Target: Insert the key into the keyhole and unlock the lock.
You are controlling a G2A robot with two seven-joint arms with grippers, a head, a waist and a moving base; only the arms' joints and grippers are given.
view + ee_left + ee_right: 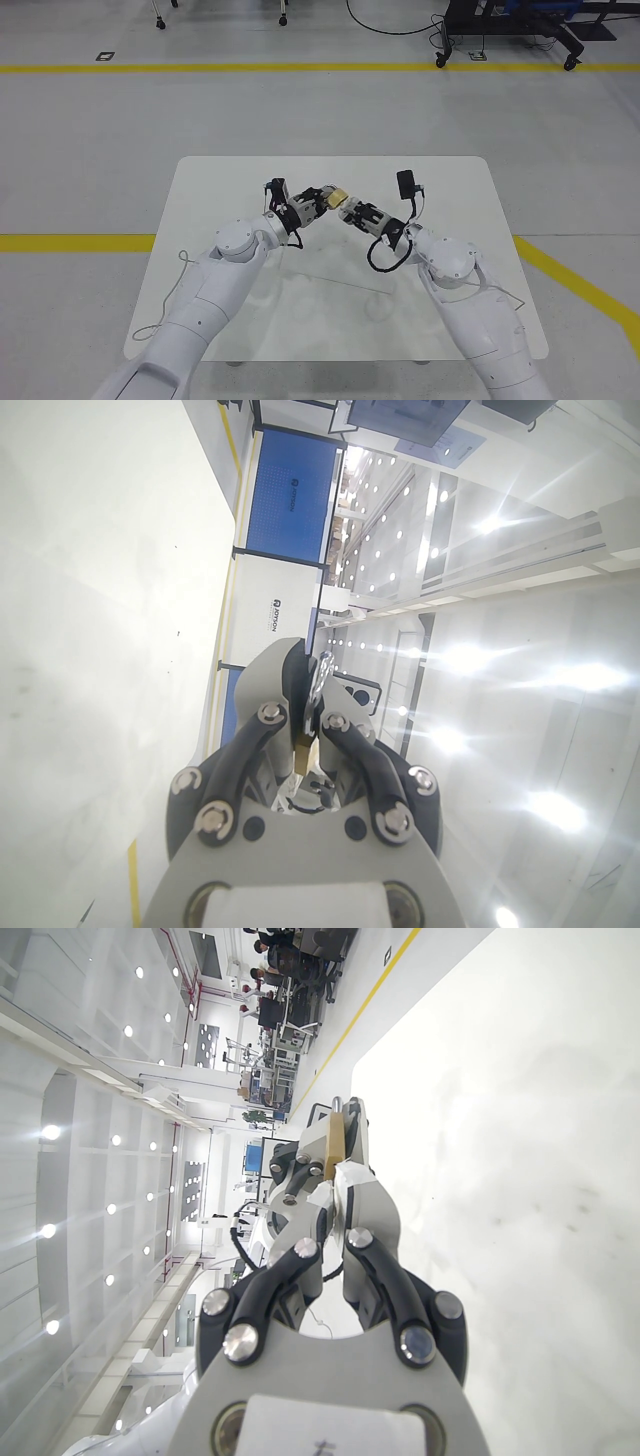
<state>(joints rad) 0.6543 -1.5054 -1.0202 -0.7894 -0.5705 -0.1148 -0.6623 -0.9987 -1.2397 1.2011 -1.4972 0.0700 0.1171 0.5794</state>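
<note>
Between my two sets of jaws, above the table [230, 190]: the lock [334, 1143]. Left gripper [315, 682] pinches it across the broad faces, at the fingertips, with the brass body out one side of the fingers and the steel shackle [320, 672] out the other. The lock's long axis therefore runs across my left fingers, shackle end away from the right gripper and base end toward it. Right gripper [338, 1180] meets that base end. Its taped fingertips [357, 1183] are drawn together and sit against the brass, touching as near as I can judge. Key not made out, hidden where tape meets brass. I judge it pinched in the right jaws, blade lying roughly along the lock's axis. Whether it is partly in the keyhole or only butted at the face, I cannot tell. In the top view the two grippers meet nose to nose at an angle, not in one straight line. Relation that matters: key axis against lock axis. Right arm is the one to act, and the left only has to brace. Next move wants a push straight along the body toward the shackle, then a twist about that same line. Risk: an off-axis push pries the lock out of the left pinch.
</note>
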